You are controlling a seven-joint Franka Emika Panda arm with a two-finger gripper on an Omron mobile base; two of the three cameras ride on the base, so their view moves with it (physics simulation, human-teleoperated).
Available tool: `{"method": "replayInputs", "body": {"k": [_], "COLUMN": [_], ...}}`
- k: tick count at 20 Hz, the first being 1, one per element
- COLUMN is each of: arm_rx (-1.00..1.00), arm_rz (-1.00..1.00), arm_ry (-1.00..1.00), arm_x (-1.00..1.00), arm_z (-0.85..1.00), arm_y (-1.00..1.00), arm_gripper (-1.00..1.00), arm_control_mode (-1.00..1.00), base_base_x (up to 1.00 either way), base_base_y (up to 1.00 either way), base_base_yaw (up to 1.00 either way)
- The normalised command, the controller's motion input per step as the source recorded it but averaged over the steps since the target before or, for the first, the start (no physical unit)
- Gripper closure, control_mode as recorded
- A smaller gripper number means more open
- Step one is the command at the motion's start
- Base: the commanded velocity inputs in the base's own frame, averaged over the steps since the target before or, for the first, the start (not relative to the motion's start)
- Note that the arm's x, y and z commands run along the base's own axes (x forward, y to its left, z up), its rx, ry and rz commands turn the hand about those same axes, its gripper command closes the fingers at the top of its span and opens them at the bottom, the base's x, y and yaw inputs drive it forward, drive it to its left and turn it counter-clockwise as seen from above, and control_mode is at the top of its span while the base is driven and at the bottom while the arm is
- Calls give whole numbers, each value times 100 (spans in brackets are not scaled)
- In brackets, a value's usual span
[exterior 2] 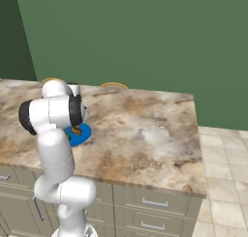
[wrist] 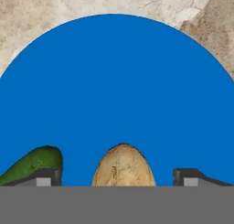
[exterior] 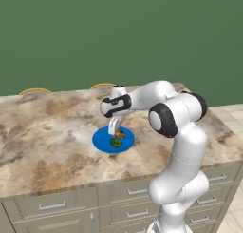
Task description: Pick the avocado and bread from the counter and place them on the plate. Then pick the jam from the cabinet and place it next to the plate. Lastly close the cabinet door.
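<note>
1. The gripper (wrist: 117, 176) hangs over the plate (wrist: 114, 81), pointing down at it; in the hand view its two dark finger tips (wrist: 45, 176) stand far apart at the bottom edge, one on each side.
2. The jaws are spread wide and hold nothing: blue plate shows between the bread (wrist: 123, 166) and each tip, so neither tip touches it.
3. The bread, a tan rounded lump, lies on the plate, midway between the two tips.
4. The avocado (wrist: 34, 163), a dark green lump, also lies on the plate, just beside the bread; in the hand view its end sits right behind one finger tip, and I cannot tell whether the two touch.
5. In the left base view the gripper (exterior: 114, 128) reaches down from the arm's wrist to just above the plate (exterior: 102, 140), with the bread (exterior: 120, 133) and the avocado (exterior: 116, 142) side by side below it.
6. The plate rests flat on the counter (exterior: 47, 132), in its middle part, well back from the front edge.
7. In the right base view the arm covers most of the plate (exterior 2: 82, 133); a bit of the bread (exterior 2: 76, 131) shows on it.
8. Drawers (exterior: 52, 206) with silver bar handles run under the counter top.
</note>
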Motion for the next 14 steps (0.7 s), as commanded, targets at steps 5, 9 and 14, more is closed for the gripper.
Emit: {"method": "replayInputs", "body": {"k": [5, 9, 14], "arm_rx": [6, 7, 7], "arm_rz": [0, 0, -1], "arm_ry": [-14, -21, -19], "arm_x": [-51, -69, -72], "arm_z": [42, 60, 55], "arm_y": [0, -1, -18], "arm_gripper": [-100, -100, -100], "arm_control_mode": [-100, -100, -100], "base_base_x": [0, 0, 0], "base_base_y": [0, 0, 0], "base_base_yaw": [0, 0, 0]}}
